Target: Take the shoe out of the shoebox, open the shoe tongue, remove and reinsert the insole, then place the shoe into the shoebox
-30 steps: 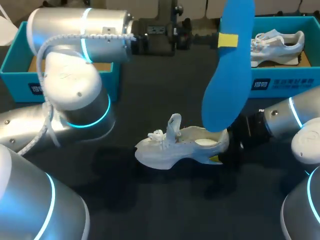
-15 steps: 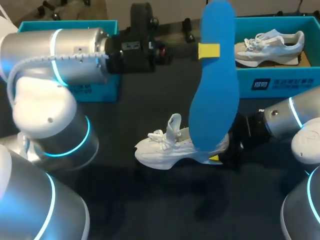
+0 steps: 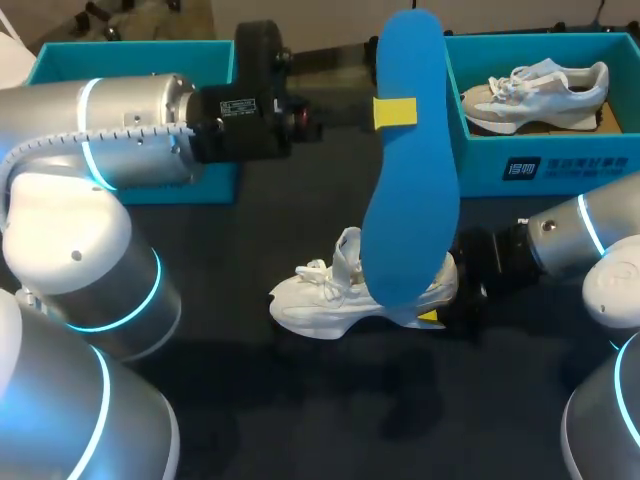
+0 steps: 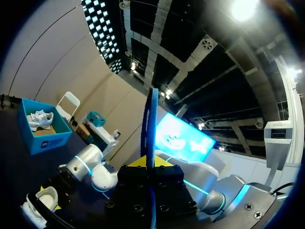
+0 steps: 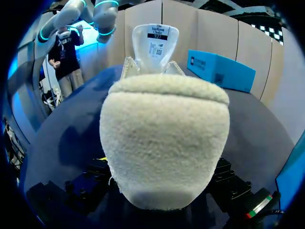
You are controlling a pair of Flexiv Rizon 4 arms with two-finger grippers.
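We clamp the blue insole (image 3: 410, 200) in our left gripper (image 4: 152, 161), toe toward six o'clock, ready to refit the white sneaker (image 3: 340, 295); we cannot tell whether our right gripper (image 3: 440, 305), at its heel, grips.

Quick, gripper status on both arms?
Left gripper: shut on the blue insole.
Right gripper: against the white shoe at its heel; cannot tell whether it grips.
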